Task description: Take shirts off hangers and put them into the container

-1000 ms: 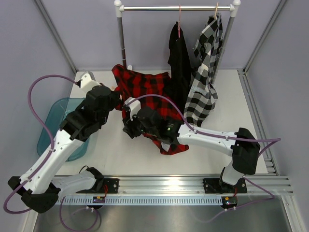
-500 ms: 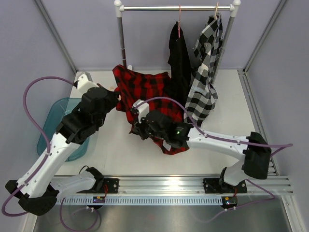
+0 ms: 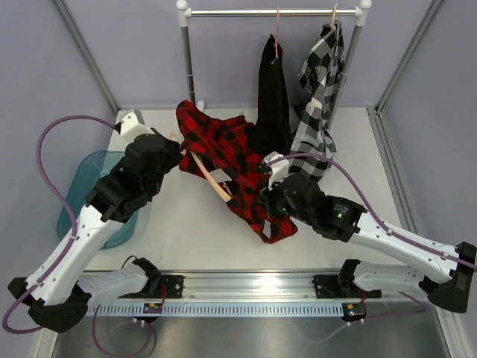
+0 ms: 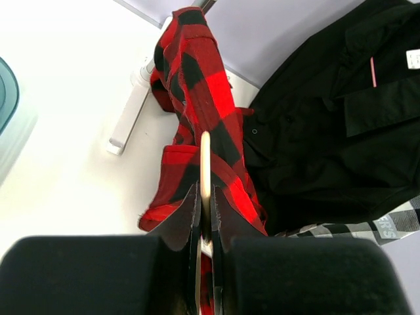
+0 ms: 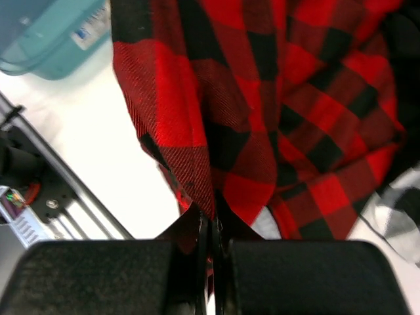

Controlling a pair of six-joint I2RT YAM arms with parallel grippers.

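The red-and-black plaid shirt (image 3: pixel 223 145) hangs stretched between my two grippers above the table. One light wooden hanger (image 3: pixel 209 176) sticks out bare from the shirt's left side. My left gripper (image 3: pixel 176 154) is shut on that hanger (image 4: pixel 205 161), whose thin bar runs between its jaws (image 4: pixel 205 200). My right gripper (image 3: pixel 273 195) is shut on a fold of the plaid shirt (image 5: pixel 262 98), pinched at its tips (image 5: pixel 211 222). The black shirt (image 3: pixel 270 97) and the black-and-white check shirt (image 3: pixel 319 89) hang on the rail. The teal container (image 3: pixel 80 186) sits at the left.
The white-and-steel garment rail (image 3: pixel 272 12) spans the back, its post (image 3: pixel 188 63) behind the plaid shirt and its white foot (image 4: pixel 128 115) on the table. The aluminium base rail (image 3: pixel 246 287) runs along the near edge. Enclosure walls stand left, right and behind.
My right gripper shut on the plaid shirt and pulled it right. The shirt slid along the hanger, baring one wooden arm. The left gripper hardly moved.
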